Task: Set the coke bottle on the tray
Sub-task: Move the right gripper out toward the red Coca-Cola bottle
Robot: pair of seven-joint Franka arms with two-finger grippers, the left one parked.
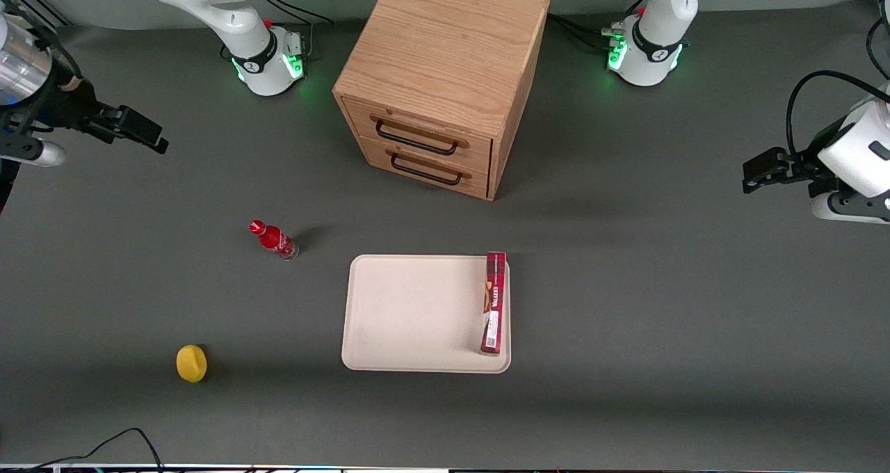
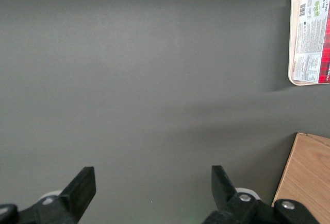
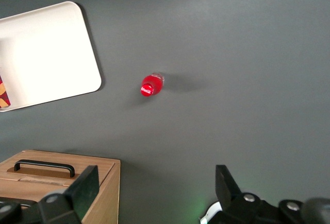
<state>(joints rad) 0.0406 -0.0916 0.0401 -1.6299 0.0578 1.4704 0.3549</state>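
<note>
From the front, my end effector [image 1: 142,132] hangs high at the working arm's end, fingers spread wide, holding nothing. Next, 1 coke bottle [image 1: 274,239] stands on the table, apart from the tray [image 1: 410,313]. It looks light, stiff, slippery; I'd grip its body.

Open table surrounds the coke bottle [image 1: 274,239]; the claw [image 1: 142,133] hangs apart, spread wide.
</note>
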